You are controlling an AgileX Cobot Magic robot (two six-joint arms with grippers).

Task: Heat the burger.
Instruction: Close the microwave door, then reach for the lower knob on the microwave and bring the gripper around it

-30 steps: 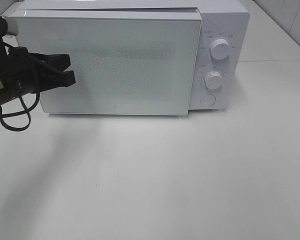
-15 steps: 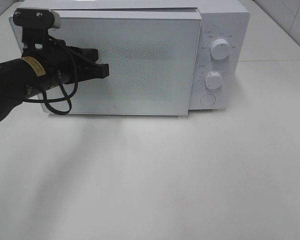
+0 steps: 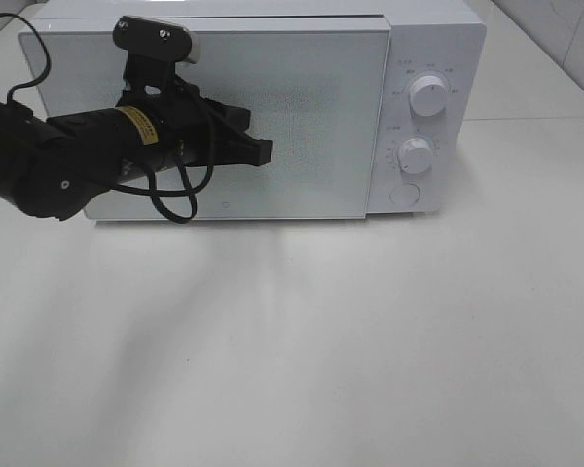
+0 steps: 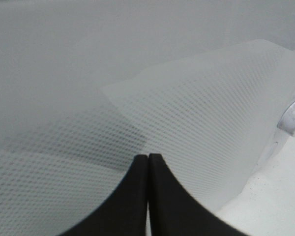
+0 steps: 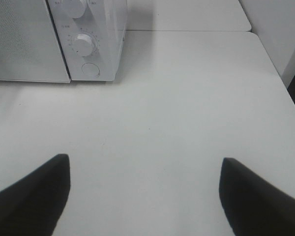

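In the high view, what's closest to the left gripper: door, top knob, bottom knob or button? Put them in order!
From the left gripper:
1. Door, right behind it.
2. Bottom knob and button, on the right panel: too close to call.
3. Top knob, top of the panel.

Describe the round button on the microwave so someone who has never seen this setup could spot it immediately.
Find the white microwave at the back of the table and look at the panel right of its door. Two raised knobs sit one above the other; the button is the flat circle beneath them, flush where they stick out.
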